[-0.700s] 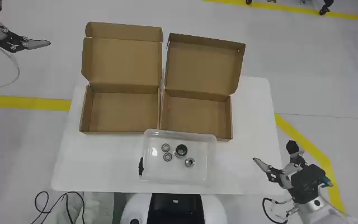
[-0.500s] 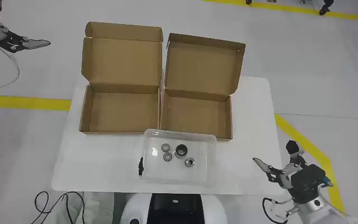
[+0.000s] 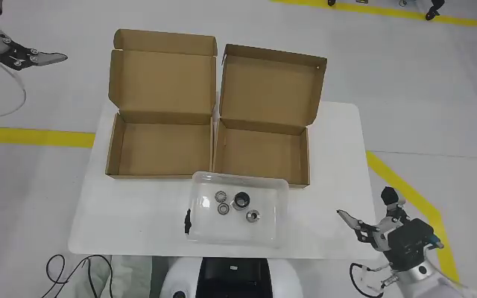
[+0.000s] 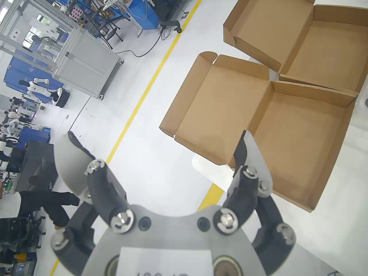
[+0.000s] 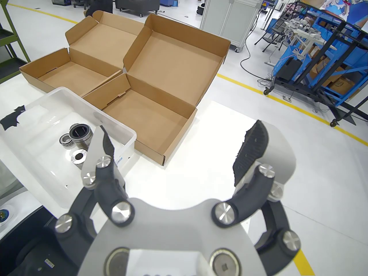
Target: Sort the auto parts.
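Observation:
A clear plastic bin (image 3: 277,186) at the table's front holds several metal auto parts: two ring bearings (image 3: 221,197), a black-cored bearing (image 3: 241,199) and a smaller silver piece (image 3: 253,217). The right wrist view shows the black-cored bearing (image 5: 80,134) beside the silver piece (image 5: 78,156). Behind the bin stand two open cardboard boxes, the left box (image 3: 159,149) and the right box (image 3: 261,155), both with nothing inside. My right gripper (image 5: 179,130) hangs open off the table's front right corner (image 3: 365,206), holding nothing. My left gripper (image 4: 157,137) is open, out over the floor beyond the far left corner.
The white table (image 3: 335,149) has bare surface to the right of the boxes and to the left of the bin. A black scrap (image 3: 188,221) sticks to the bin's left wall. Both box lids (image 3: 162,78) stand up at the back. Yellow floor tape (image 3: 45,137) runs past the table.

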### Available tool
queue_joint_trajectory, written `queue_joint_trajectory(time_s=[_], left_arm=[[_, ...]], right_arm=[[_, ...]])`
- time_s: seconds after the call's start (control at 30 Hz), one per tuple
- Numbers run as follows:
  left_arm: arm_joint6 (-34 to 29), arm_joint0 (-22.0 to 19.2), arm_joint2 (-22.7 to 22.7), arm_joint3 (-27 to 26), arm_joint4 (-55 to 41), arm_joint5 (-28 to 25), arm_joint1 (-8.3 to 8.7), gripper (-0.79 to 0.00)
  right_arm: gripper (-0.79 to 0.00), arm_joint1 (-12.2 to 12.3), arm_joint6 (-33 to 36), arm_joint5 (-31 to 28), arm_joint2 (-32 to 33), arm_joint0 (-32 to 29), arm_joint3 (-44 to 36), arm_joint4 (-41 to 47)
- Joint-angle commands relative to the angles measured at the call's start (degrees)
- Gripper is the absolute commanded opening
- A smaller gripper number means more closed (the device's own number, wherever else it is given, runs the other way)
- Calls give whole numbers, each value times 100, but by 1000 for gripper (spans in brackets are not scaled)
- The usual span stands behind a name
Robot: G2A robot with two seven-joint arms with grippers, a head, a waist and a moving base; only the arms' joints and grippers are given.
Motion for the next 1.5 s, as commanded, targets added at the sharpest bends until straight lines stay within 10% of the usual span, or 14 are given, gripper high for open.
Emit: queue_joint_trajectory(time_s=[0.0,0.53,1.47], left_arm=[[0,0,0,0,0,0,0,-1],[0,0,0,0,0,0,0,0],[0,0,0,0,0,0,0,0]], right_arm=[[0,0,0,0,0,0,0,0],[0,4,46,1,-40,51,6,-9],[0,223,2269,-1608,-2047,1527,592,-539]])
